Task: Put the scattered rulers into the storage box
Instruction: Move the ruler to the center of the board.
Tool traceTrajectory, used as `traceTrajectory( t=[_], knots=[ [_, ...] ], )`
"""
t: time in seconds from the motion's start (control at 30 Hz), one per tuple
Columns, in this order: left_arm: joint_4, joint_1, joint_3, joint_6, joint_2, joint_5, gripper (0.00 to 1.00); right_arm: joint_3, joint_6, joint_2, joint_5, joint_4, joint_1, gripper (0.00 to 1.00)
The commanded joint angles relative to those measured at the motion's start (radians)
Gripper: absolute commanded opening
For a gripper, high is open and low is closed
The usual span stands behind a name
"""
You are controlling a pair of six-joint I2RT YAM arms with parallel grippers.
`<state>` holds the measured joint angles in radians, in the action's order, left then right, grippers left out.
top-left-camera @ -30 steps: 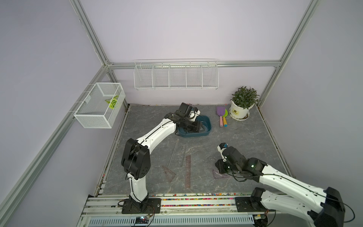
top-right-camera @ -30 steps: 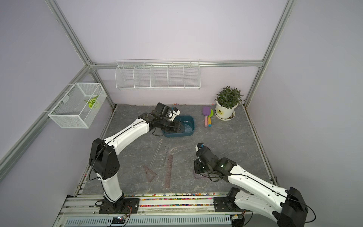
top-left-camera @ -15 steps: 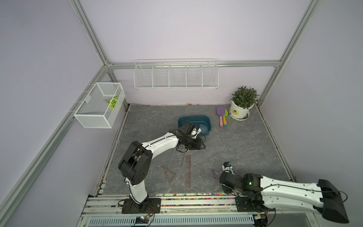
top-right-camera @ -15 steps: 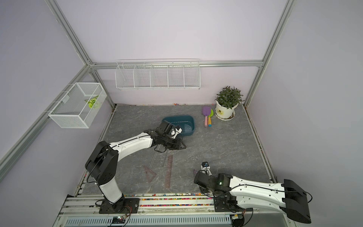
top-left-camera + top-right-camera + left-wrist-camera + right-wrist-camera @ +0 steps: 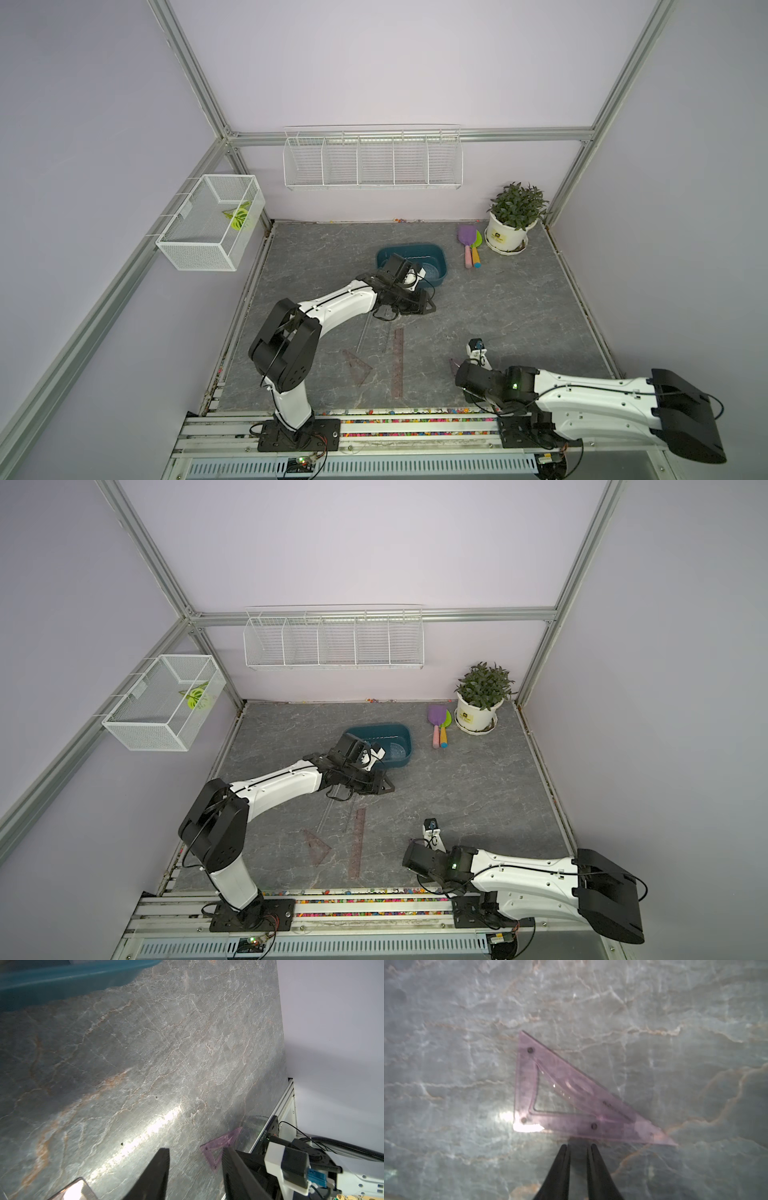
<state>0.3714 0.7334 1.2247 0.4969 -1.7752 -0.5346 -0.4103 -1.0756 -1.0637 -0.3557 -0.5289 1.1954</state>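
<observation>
Right gripper (image 5: 578,1146) is hovering slightly parted, empty | purple see-through plastic triangle ruler (image 5: 581,1093) is lying flat just beyond its tips | left gripper (image 5: 195,1149) is hanging released

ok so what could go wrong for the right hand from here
1. The purple triangle lies flat on the table, and the right hand sits with tips barely apart just off its edge: closing could nudge it away instead of catching it.
2. The triangle is fairly close to the front rail, so a push might slide it there.
</observation>
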Motion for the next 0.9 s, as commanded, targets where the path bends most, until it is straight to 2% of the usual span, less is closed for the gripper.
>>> traceTrajectory(
  t=[0.0, 0.67, 0.87],
  knots=[
    [-0.015, 0.002, -0.016, -0.001, -0.02, 0.001, 0.47, 0.001, 0.041, -0.047, 0.014, 0.031, -0.032, 0.21],
    [-0.023, 0.001, -0.034, -0.003, -0.064, -0.016, 0.47, -0.041, 0.21, -0.202, 0.102, 0.174, -0.199, 0.21],
    [-0.031, -0.003, -0.046, 0.002, -0.067, -0.022, 0.47, -0.117, 0.323, -0.287, 0.086, 0.143, -0.24, 0.22]
  ],
)
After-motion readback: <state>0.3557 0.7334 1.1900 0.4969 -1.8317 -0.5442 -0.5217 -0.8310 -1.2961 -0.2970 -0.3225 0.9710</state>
